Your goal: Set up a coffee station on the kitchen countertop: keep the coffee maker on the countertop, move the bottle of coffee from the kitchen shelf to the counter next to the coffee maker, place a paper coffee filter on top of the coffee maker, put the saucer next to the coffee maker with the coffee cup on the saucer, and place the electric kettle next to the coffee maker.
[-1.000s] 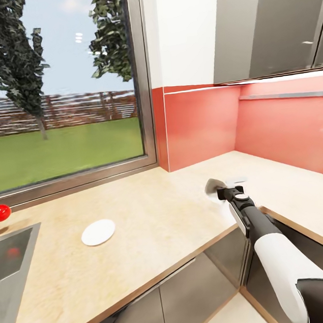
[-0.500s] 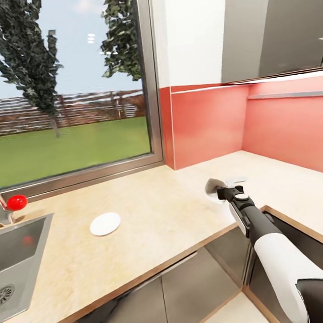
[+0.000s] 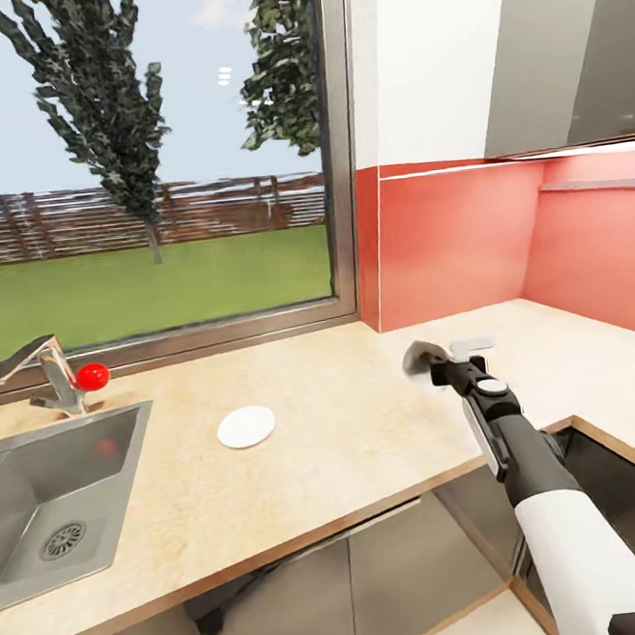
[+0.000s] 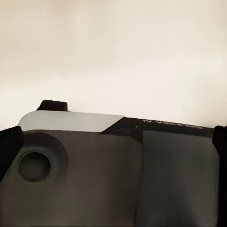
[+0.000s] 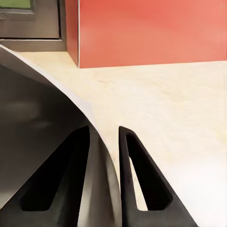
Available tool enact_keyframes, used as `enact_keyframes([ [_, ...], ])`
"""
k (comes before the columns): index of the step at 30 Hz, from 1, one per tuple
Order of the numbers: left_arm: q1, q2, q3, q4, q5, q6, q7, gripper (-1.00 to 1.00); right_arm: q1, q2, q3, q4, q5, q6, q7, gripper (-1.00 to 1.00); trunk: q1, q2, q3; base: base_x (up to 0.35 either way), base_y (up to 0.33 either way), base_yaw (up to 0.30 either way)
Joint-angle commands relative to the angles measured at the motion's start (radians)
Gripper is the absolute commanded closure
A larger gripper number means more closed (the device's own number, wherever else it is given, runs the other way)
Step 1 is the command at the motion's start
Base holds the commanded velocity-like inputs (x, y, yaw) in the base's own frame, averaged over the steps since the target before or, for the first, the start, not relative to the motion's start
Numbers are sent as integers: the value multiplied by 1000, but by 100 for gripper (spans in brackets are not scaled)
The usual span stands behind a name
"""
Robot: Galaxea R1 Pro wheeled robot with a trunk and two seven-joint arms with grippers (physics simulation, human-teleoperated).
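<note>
Right gripper [image 3: 437, 364] nearly closed, its fingers [image 5: 137, 175] pinching the thin paper coffee filter [image 3: 420, 356] above the tabletop [image 3: 347, 421], right of the saucer [image 3: 245, 426].

The beige countertop [image 3: 338, 432] carries a white saucer [image 3: 246, 427] beside the sink [image 3: 53, 498].

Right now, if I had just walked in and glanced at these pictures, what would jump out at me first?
Probably the robot's right arm, white and black, reaching over the beige countertop, its claw pinching the rim of a curved grey thing I cannot identify. A small white saucer lies alone on the worktop, between the arm and the steel sink, whose tap carries a bright red knob. Behind them, a big window shows trees and lawn beside a red backsplash.
</note>
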Motion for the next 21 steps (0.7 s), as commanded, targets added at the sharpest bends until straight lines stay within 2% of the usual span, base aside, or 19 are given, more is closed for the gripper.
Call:
enact_keyframes([
  [1, 0, 12, 39, 0, 6, -11, -2, -100, 6, 0, 0, -12, 7, 11, 1, 100, 0, -1, -1, 0, 0, 273],
  [2, 0, 27, 80, 2, 6, -32, -5, -100, 8, 0, 0, -15, 7, 12, 1, 100, 0, -1, -1, 0, 0, 273],
  [7, 0, 65, 140, 14, 6, -50, -8, -100, 9, 0, 0, -18, 7, 14, 2, 100, 0, -1, -1, 0, 0, 273],
  [14, 0, 80, 219, 33, 6, -53, -9, -100, 10, 0, 0, -19, 7, 14, 2, 100, 0, -1, -1, 0, -3, 266],
  [16, 0, 81, 233, 35, 5, -53, -9, -100, 10, 0, 0, -19, 7, 14, 2, 100, 0, -1, -1, 0, -153, 125],
  [21, 0, 81, 236, 35, 5, -53, -9, -100, 10, 0, 0, -19, 7, 14, 2, 100, 0, -1, -1, 0, -102, 198],
])
